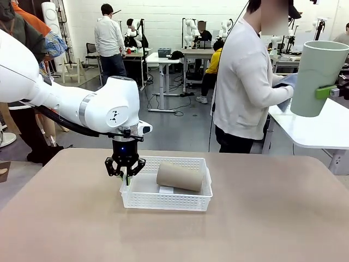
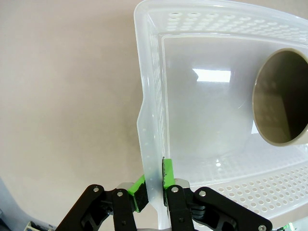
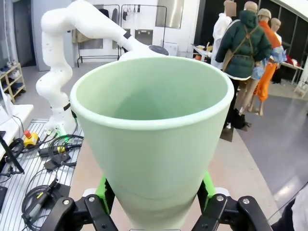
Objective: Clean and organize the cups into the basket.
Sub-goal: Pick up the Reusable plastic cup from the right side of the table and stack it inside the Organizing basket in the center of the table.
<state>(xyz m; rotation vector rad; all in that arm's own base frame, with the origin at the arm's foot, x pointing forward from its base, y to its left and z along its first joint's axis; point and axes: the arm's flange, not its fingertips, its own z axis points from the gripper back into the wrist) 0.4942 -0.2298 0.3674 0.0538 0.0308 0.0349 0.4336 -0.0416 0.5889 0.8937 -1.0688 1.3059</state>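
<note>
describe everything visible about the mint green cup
The pale mint-green tapered matte cup is handleless, empty inside, widest at its mouth. It is up in the air at the robot's right, mouth up, slightly tilted, clamped low on its wall between the right gripper's green pads.

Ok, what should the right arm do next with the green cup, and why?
Probably lower the mint-green cup toward the basket, into the free space beside the tan cup: the right gripper holds it high near the person, and the left gripper clamps the basket's end wall.
</note>
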